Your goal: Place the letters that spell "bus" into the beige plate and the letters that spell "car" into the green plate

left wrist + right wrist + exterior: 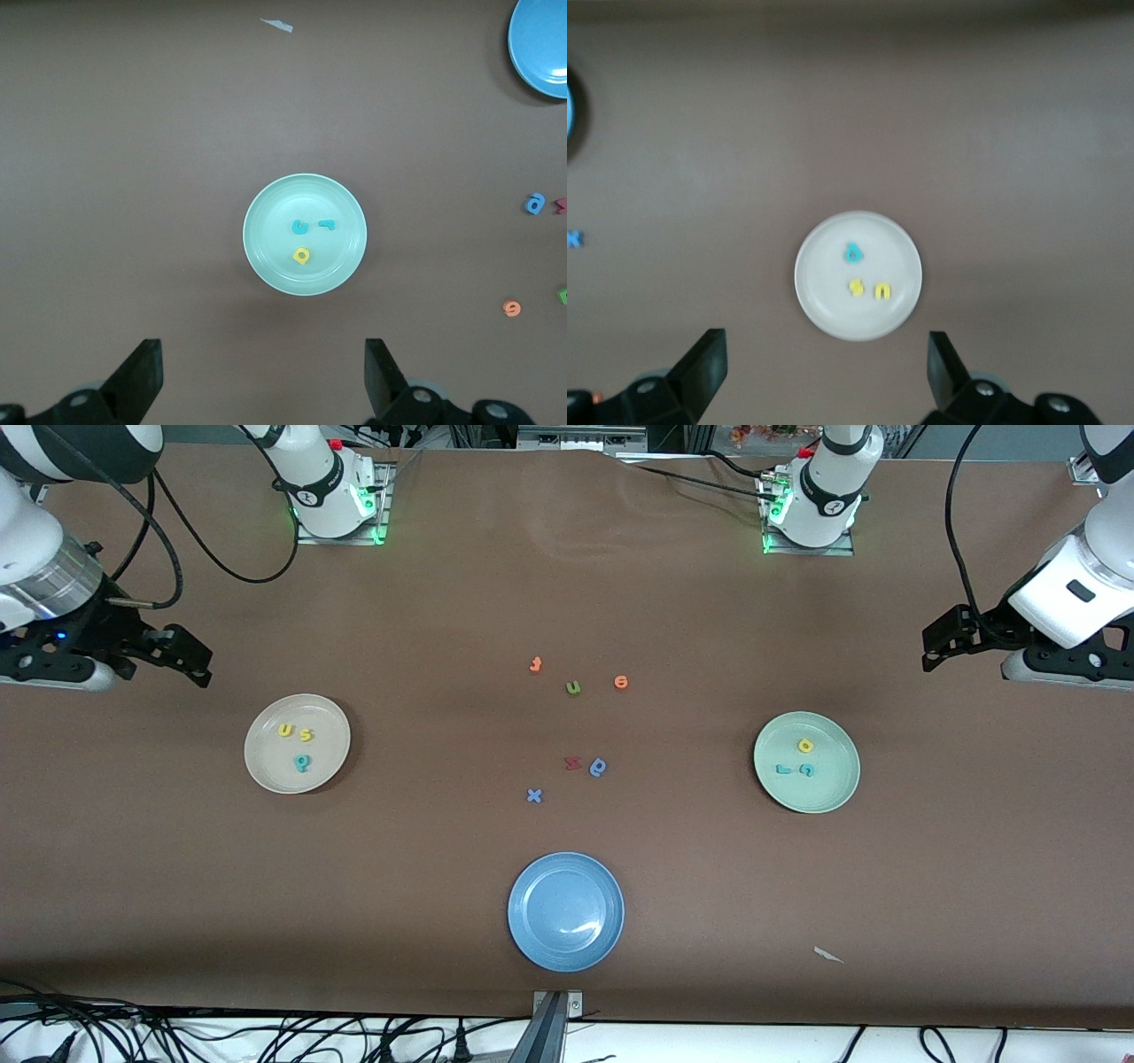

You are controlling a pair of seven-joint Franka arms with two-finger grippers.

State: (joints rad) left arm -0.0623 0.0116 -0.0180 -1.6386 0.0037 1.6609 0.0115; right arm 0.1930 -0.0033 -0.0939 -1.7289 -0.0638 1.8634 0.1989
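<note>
So from what I can see, the sorting part looks basically finished. The beige plate (297,743) sits toward the right arm's end of the surface and has all three "bus" letters in it: the yellow "u" (285,731), the yellow "s" (306,734) and the teal "b" (302,762), lying apart from each other. The green plate (806,762) toward the left arm's end holds the "car" set: the yellow "a" (805,746), the teal "r" (782,769) and the teal "c" (807,771), all close together.

Both arms are pulled back and up. The right pincer (182,657) hangs over bare surface near the beige plate, jaws wide, nothing in them. The left pincer (948,642) hangs over bare surface near the green plate, also wide and empty. Each wrist view looks straight down at its own plate with the fingers spread on either side.

Leftovers in the middle of the surface: a green letter (573,687), two orange ones (535,664) (621,682), a red one (572,763), a blue round-bowled one (599,767) and a blue "x" (533,795). The blue plate (565,911) nearer the camera is empty.

My guess is there's no pick left to make, so the next move is just parking the arms and keeping clear of the plates.
</note>
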